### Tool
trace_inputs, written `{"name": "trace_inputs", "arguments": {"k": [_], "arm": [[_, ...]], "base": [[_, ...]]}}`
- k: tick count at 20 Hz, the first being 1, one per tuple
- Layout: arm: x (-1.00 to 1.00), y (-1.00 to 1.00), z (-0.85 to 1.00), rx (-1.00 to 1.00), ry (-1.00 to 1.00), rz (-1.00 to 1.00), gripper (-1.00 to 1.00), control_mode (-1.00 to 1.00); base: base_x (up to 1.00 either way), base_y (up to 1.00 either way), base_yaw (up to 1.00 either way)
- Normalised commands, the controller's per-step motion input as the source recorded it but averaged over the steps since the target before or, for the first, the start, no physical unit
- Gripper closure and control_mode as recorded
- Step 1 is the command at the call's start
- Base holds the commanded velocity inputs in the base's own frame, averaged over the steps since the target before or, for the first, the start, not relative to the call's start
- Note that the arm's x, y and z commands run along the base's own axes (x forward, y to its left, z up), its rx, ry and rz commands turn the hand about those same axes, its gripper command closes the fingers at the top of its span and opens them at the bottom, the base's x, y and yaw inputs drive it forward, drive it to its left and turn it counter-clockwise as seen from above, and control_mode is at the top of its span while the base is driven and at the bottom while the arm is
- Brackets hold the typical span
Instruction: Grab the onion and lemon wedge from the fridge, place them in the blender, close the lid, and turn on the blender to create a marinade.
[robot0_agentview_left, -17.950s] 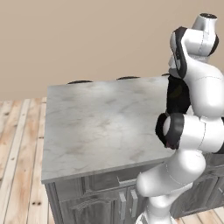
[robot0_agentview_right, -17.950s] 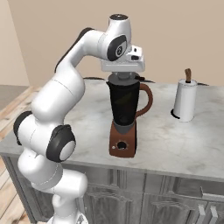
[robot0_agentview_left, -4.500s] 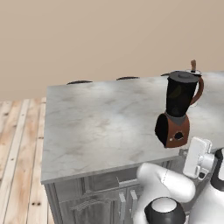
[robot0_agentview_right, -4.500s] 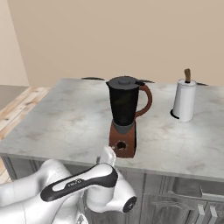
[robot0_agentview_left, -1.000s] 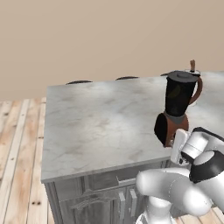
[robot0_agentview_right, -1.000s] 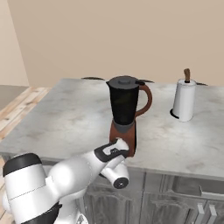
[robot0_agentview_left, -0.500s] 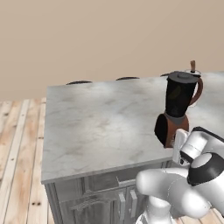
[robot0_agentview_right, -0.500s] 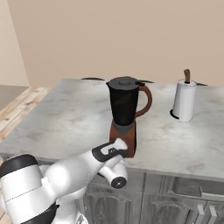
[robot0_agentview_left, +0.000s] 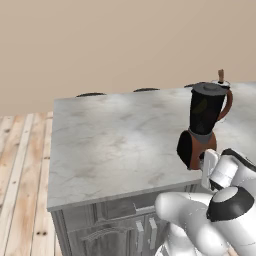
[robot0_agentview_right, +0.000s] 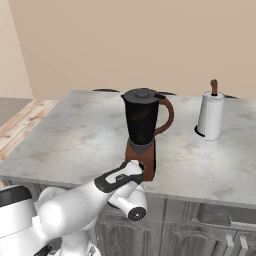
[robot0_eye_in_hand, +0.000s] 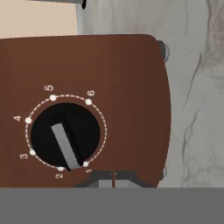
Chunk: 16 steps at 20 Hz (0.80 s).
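Blender (robot0_agentview_right: 143, 131) base partly behind hand (robot0_agentview_right: 136, 172)

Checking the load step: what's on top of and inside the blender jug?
The lid sits on top of the blender, closing the jug. The jug wall is opaque black, so whatever is inside, onion or lemon wedge, cannot be seen.

Black blender (robot0_agentview_right: 143, 132) upright, lid (robot0_agentview_right: 141, 95) on.
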Motion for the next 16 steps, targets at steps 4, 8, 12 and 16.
{"name": "trace_inputs", "arguments": {"k": [4,8,12,16], "arm": [[-0.72,-0.2,0.12,0.03,-0.16,0.0,1.0,-1.0],[-0.13,0.0,0.12,0.0,-0.12,0.0,1.0,-1.0],[0.0,0.09,0.08,0.0,-0.02,0.0,1.0,-1.0],[0.05,0.28,0.0,-0.01,0.0,0.0,1.0,-1.0]], "base": [[0.0,0.0,0.0],[0.0,0.0,0.0],[0.0,0.0,0.0],[0.0,0.0,0.0]]}}
